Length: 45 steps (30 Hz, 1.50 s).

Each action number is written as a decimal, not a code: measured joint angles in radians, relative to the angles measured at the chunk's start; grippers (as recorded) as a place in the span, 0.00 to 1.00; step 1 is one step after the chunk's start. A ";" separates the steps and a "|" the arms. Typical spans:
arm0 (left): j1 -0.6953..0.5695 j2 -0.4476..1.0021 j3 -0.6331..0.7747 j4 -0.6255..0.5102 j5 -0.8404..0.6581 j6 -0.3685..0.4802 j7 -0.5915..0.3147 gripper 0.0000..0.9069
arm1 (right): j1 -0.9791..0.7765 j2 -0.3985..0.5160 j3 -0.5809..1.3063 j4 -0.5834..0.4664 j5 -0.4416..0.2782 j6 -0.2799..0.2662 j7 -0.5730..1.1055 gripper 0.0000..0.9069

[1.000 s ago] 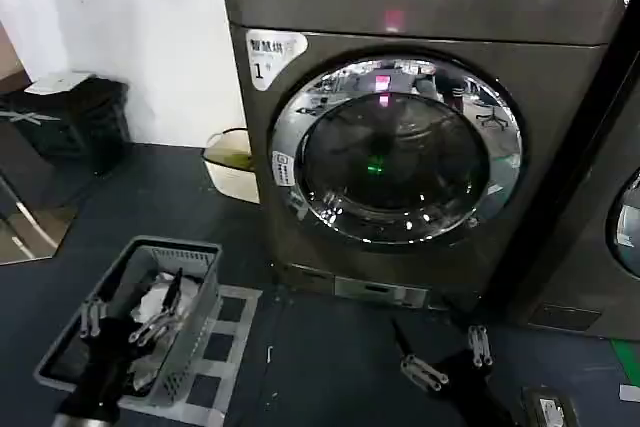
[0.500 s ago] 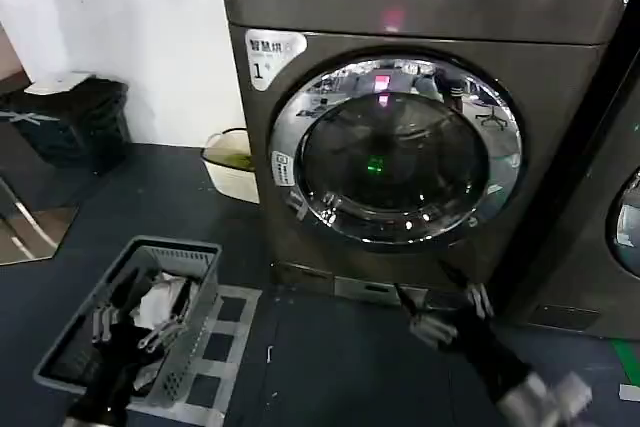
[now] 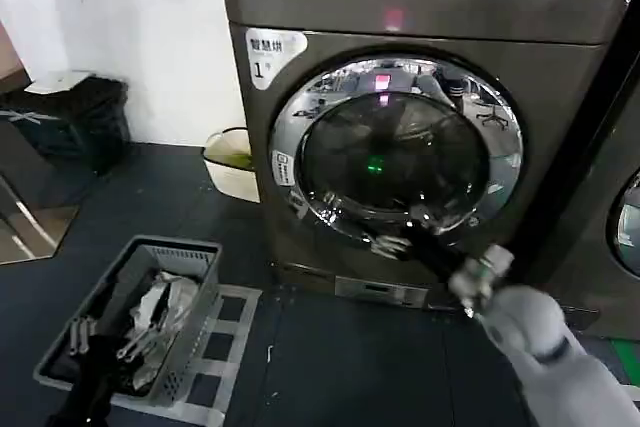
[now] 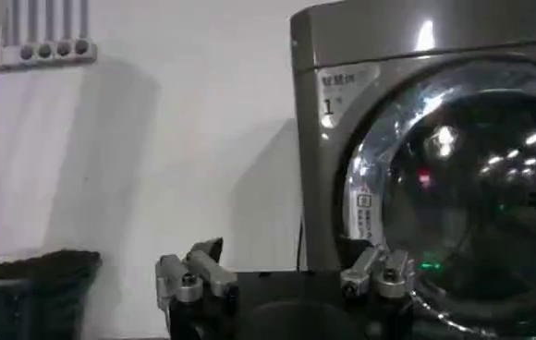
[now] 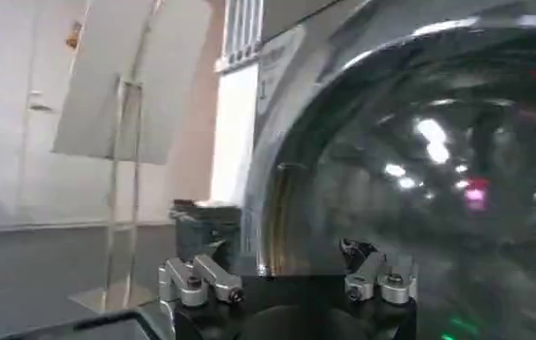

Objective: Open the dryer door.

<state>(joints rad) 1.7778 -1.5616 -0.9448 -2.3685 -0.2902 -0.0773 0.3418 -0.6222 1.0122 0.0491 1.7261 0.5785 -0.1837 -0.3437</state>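
The dryer [image 3: 420,147] stands against the back of the dark floor [image 3: 300,367], its white sticker marked "1" at the upper left corner of its front. The dryer door [image 3: 395,152] sits flush in the round opening, chrome rim seated all round; it is closed. The opening of the door is not yet begun.

The right gripper [image 3: 400,232] is raised to the lower edge of the door, its fingertips at or just beside the chrome rim near the bottom. In the right wrist view the right gripper [image 5: 291,277] has its fingers spread wide apart, with nothing between them, and the dark glass lies close ahead. No grasp on the rim or on any handle is established. Whether a fingertip touches the rim cannot be told.

The left gripper [image 3: 105,342] hangs low at the front left of the floor, over a grey basket [image 3: 190,332] of light cloth, idle. In the left wrist view its fingers [image 4: 189,277] are released and hold nothing.

Judgement: the approach is nearly complete. What is left is to catch the door's edge and swing it outward.
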 joint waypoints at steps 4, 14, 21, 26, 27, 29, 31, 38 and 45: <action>-0.001 -0.007 0.001 0.000 0.003 0.000 0.000 1.00 | 0.080 0.034 -0.071 -0.076 -0.004 0.003 -0.006 1.00; 0.007 -0.015 -0.002 0.005 0.011 0.001 -0.003 1.00 | 0.225 0.127 -0.188 -0.230 -0.024 0.001 -0.016 1.00; 0.004 -0.022 -0.002 0.002 0.015 0.001 -0.004 1.00 | 0.296 0.183 -0.232 -0.337 -0.023 0.023 -0.024 1.00; 0.004 -0.022 -0.008 -0.002 0.016 0.005 -0.004 1.00 | 0.329 0.224 -0.250 -0.388 -0.020 0.024 -0.034 1.00; 0.004 -0.021 -0.010 -0.002 0.016 0.005 -0.004 1.00 | 0.333 0.230 -0.253 -0.395 -0.020 0.026 -0.034 1.00; 0.004 -0.019 -0.015 -0.002 0.016 0.003 0.000 1.00 | 0.335 0.244 -0.256 -0.410 -0.020 0.029 -0.035 1.00; 0.004 -0.016 -0.018 -0.002 0.016 0.004 0.001 1.00 | 0.335 0.255 -0.256 -0.417 -0.019 0.030 -0.045 1.00; -0.016 0.006 -0.033 -0.007 0.004 0.043 -0.012 1.00 | 0.329 0.249 -0.246 -0.396 0.018 0.031 -0.104 1.00; -0.042 0.055 -0.035 0.025 -0.028 0.073 -0.060 1.00 | 0.308 0.202 -0.234 -0.335 0.071 0.034 -0.187 1.00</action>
<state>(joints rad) 1.7362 -1.5070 -0.9801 -2.3436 -0.3183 -0.0044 0.2817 -0.3145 1.2146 -0.1853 1.3909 0.6490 -0.1498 -0.5311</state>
